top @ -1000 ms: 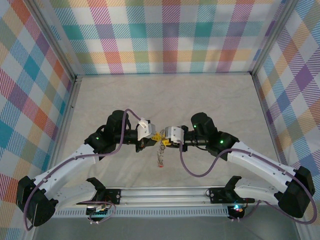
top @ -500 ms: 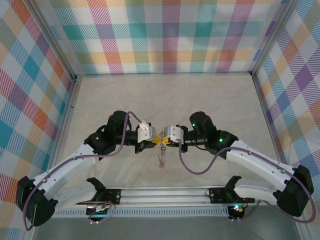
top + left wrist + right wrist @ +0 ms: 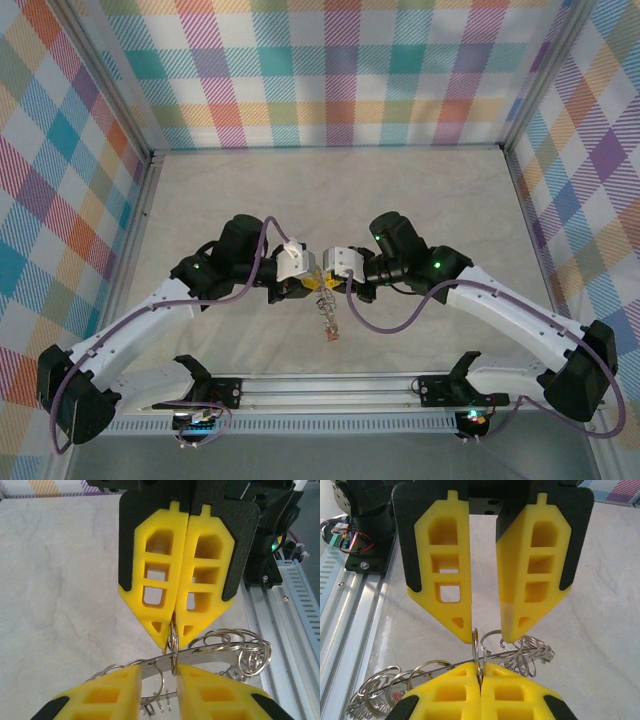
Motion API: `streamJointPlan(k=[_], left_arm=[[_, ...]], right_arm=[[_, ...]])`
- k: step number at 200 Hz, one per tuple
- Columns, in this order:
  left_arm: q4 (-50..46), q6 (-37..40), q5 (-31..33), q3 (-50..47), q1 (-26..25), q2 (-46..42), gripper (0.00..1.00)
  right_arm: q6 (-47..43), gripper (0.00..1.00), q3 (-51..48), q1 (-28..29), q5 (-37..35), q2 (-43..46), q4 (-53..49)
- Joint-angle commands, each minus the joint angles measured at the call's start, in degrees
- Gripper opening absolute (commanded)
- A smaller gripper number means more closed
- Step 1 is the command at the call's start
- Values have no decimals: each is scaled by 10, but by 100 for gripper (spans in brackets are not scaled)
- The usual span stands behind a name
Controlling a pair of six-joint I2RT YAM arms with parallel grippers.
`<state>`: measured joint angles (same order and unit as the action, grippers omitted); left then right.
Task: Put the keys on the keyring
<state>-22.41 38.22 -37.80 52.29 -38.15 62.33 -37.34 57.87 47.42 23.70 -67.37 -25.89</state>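
1. left gripper [image 3: 487, 636]: left of the keyring [image 3: 210, 650]; fingers parted slightly, flanking one small loop [image 3: 173, 656], gripping nothing.
2. keyring: reference item, dangling over the middle of the table [image 3: 400, 200]; silver band fringed with loops. Judged light, rigid, slick, apt to swing and tangle; best pinched flat across one loop.
3. right gripper [image 3: 172, 637]: right of the keyring; pads pressed together on that loop.

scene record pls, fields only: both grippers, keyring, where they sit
left gripper: open, fingertips either side of a small ring
right gripper: shut on keyring, pinching one small ring edge-on
keyring: hangs from that grip, fringed with many small rings
location: grippers tip to tip over the middle of the table
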Motion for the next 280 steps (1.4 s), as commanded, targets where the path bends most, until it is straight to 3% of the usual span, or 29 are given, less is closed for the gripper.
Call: streamJointPlan(k=[1,29,63,85,102,143,184,250,280], left_arm=[[10,-2,-24,18,1,5,15],[22,-11,-41,18,1,10,14],[25,-14,-45,20,0,14,0],[24,-10,-57,20,1,12,0],[30,-9,-67,16,1,5,0],[60,-26,-82,-5,5,-6,0],[143,-57,-83,-32,10,-21,0],[140,-65,-117,-29,11,-26,0],[138,-72,-119,-32,11,-27,0]], right_arm=[[-2,0,18,1,31,2,8],[6,0,10,1,32,2,21],[20,0,-2,1,34,9,49],[24,0,-11,1,30,14,62],[17,20,-21,0,16,22,61],[-18,32,-63,-1,-16,81,76],[-43,29,-61,-1,-8,97,42],[-89,16,-24,-1,-7,65,30],[-103,17,-14,-1,-20,63,34]])
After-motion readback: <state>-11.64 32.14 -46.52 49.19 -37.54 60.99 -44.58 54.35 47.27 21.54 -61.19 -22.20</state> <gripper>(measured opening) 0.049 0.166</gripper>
